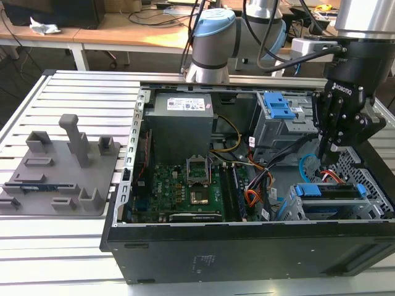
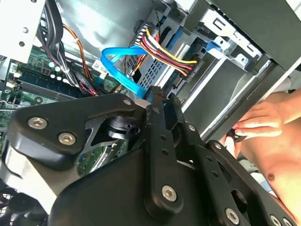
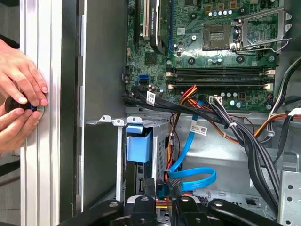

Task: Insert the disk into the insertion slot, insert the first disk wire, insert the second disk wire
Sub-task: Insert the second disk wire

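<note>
The disk (image 1: 327, 190), in its blue carrier, lies inside the insertion slot (image 1: 372, 185), the low grey cage at the exterior view's right. The first disk wire (image 1: 331, 177), orange-red, runs down to the disk's upper edge. My gripper (image 1: 325, 161) hangs just above the disk with its fingers close together. In both wrist views the second disk wire (image 2: 117, 59) (image 3: 194, 178), a light-blue loop, ends right at my gripper (image 2: 162, 94) (image 3: 162, 190), which looks shut on its dark plug. The plug's seating is hidden.
The taller grey bay with a blue latch (image 1: 279, 108) stands behind the gripper. Black and coloured cable bundles (image 3: 235, 132) cross beside the motherboard (image 1: 185, 185). A person's hands (image 3: 21, 92) rest on the table rail outside the case wall. A grey fixture block (image 1: 62, 166) sits at the exterior view's left.
</note>
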Available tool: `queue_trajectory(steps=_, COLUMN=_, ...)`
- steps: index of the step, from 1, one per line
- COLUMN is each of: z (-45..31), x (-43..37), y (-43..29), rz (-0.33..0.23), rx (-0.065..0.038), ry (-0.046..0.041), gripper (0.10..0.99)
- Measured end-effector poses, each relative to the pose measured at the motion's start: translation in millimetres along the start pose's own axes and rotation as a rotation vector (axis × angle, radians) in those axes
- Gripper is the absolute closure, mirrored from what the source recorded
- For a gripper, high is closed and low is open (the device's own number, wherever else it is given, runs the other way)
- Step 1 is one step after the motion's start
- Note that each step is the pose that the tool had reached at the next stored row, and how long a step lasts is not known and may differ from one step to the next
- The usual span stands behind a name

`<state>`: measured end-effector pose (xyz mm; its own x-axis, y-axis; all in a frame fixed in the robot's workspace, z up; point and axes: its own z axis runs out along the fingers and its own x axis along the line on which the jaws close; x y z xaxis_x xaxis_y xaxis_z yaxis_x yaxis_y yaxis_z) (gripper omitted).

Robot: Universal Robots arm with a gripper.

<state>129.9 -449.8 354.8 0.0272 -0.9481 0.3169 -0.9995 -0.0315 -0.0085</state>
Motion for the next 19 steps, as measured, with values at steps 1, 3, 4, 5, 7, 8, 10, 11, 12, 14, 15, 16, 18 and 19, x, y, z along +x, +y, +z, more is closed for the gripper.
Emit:
queue_trajectory(steps=1, z=0.6, x=-0.7, y=0.0, rz=0.0, rx=-0.001, ry=0.0001, gripper=0.843)
queue_trajectory(steps=3, z=0.7, x=-2.2, y=0.0, rz=-0.001, rx=-0.004, ry=0.0008, gripper=0.843)
queue_trajectory(steps=4, z=0.5, x=-2.9, y=-0.1, rz=-0.002, rx=-0.004, ry=0.0015, gripper=0.843)
queue_trajectory(steps=5, z=0.2, x=-4.1, y=-0.1, rz=-0.002, rx=-0.005, ry=0.0034, gripper=0.843)
queue_trajectory(steps=7, z=-0.3, x=-5.7, y=-0.2, rz=-0.002, rx=-0.005, ry=0.0062, gripper=0.843)
queue_trajectory(steps=8, z=-0.6, x=-6.9, y=-0.2, rz=-0.002, rx=-0.005, ry=0.0099, gripper=0.843)
queue_trajectory(steps=10, z=-0.5, x=-7.4, y=-0.2, rz=-0.002, rx=-0.005, ry=0.0122, gripper=0.922)
queue_trajectory(steps=11, z=-0.3, x=-7.6, y=-0.2, rz=-0.002, rx=-0.005, ry=0.0142, gripper=0.925)
queue_trajectory(steps=12, z=-0.1, x=-7.7, y=-0.2, rz=-0.002, rx=-0.005, ry=0.0164, gripper=0.925)
queue_trajectory(steps=14, z=0.0, x=-7.9, y=-0.2, rz=-0.002, rx=-0.005, ry=0.0182, gripper=0.925)
queue_trajectory(steps=15, z=0.0, x=-7.9, y=-0.4, rz=-0.002, rx=-0.005, ry=0.0181, gripper=0.925)
queue_trajectory(steps=16, z=0.0, x=-8.0, y=-2.5, rz=-0.003, rx=-0.007, ry=0.0183, gripper=0.925)
queue_trajectory(steps=18, z=0.0, x=-8.1, y=-10.0, rz=-0.005, rx=-0.015, ry=0.0197, gripper=0.925)
queue_trajectory(steps=19, z=0.1, x=-8.0, y=-13.2, rz=-0.006, rx=-0.018, ry=0.0196, gripper=0.925)
